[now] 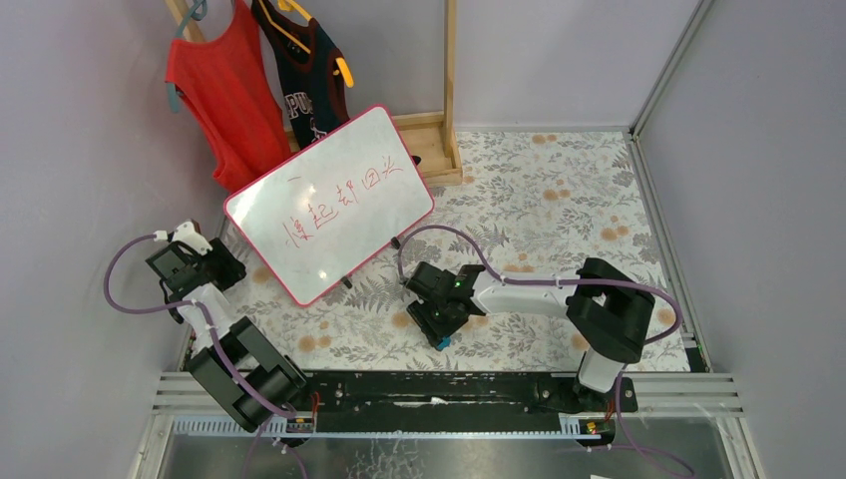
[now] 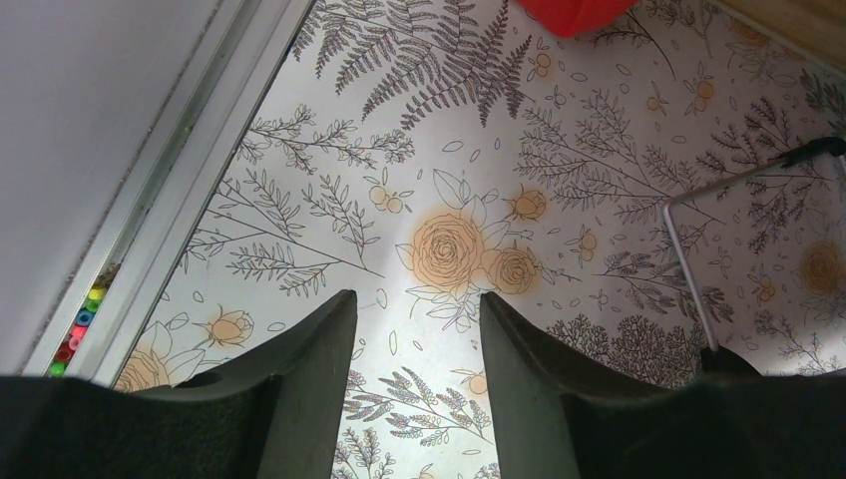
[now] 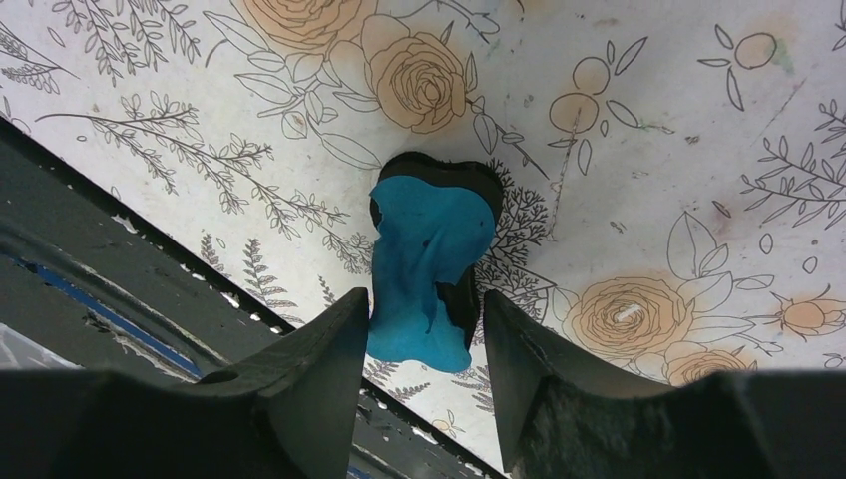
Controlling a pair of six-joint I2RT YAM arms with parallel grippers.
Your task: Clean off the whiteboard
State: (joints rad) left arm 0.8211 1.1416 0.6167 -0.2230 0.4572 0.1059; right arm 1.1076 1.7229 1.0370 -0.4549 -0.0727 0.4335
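Right wrist view shows the right gripper (image 3: pixel 424 309) with its jaws set close on either side of a blue foam eraser with a black felt face (image 3: pixel 424 269). The left finger looks to be touching the blue side. A thin dark gap may remain at the right finger, so I cannot tell whether the jaws are truly pinching it. The eraser's long axis runs straight out from between the fingers, felt end farthest from them.

From above, the large white rectangular whiteboard with rounded corners and a thin pink-red frame (image 1: pixel 329 205) lies ahead of the right gripper (image 1: pixel 439 319) and off to its left, apart from it. It is propped at a tilt, with red handwriting across its face. Its long axis runs on a diagonal, from ahead-left of these jaws to a far corner roughly straight ahead of them.

The left gripper (image 1: pixel 195 239) is the nearer of the two, with the whiteboard's low corner just to its right. Its jaws (image 2: pixel 417 329) are part open with nothing between them. A thin metal wire leg (image 2: pixel 688 274) stands ahead-right of them.

My judgement is that the wipe falls to the right arm, reaching forward and left.

A floral-print tablecloth (image 1: pixel 559 200) covers the table. Beyond the whiteboard a wooden rack (image 1: pixel 449 90) carries a red vest (image 1: pixel 224 100) and a dark vest (image 1: pixel 314 85), with plain grey walls (image 1: pixel 60 150) close around
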